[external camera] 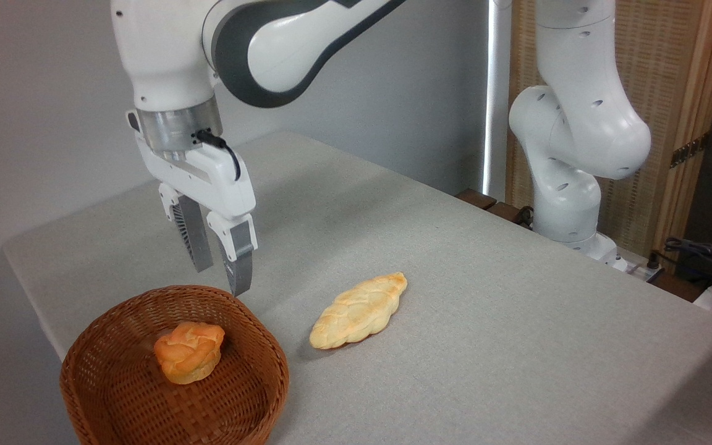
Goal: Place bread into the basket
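The bread (360, 310) is lying flat on the table (517, 321), to the right of the jaws and lower in the picture. Its long axis is running diagonally, with one golden tip pointing to the upper right and the other to the lower left, toward the basket (115, 395). The gripper (222, 279) is hanging above the far rim of the basket, with the jaws standing wide apart and holding nothing. I am counting one long loaf, one basket and one small round bun (189, 351), which is sitting inside the basket, below the jaws. Nothing is lying between the jaws and the bread.
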Available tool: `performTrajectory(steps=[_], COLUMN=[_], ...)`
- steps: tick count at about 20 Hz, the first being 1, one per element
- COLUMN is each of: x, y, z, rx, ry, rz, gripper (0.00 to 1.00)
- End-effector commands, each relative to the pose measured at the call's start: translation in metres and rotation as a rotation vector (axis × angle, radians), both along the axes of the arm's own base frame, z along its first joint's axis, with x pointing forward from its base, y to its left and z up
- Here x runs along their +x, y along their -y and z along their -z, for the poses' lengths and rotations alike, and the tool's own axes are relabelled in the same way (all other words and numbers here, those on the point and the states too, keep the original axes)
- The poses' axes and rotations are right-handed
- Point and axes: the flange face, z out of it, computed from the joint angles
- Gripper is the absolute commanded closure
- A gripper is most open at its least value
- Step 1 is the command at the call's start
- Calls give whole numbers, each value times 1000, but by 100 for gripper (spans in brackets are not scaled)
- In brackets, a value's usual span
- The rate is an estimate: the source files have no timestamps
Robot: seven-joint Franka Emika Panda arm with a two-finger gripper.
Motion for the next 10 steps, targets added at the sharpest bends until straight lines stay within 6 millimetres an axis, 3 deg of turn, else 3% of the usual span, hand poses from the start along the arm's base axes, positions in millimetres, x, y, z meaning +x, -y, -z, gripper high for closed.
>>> performTrajectory(steps=[1, 10], x=[-1, -1], y=[-30, -41], z=[-9, -12], rx=[-6, 4], ry=[-31, -40], rz=[-64, -81], gripper=[0, 0])
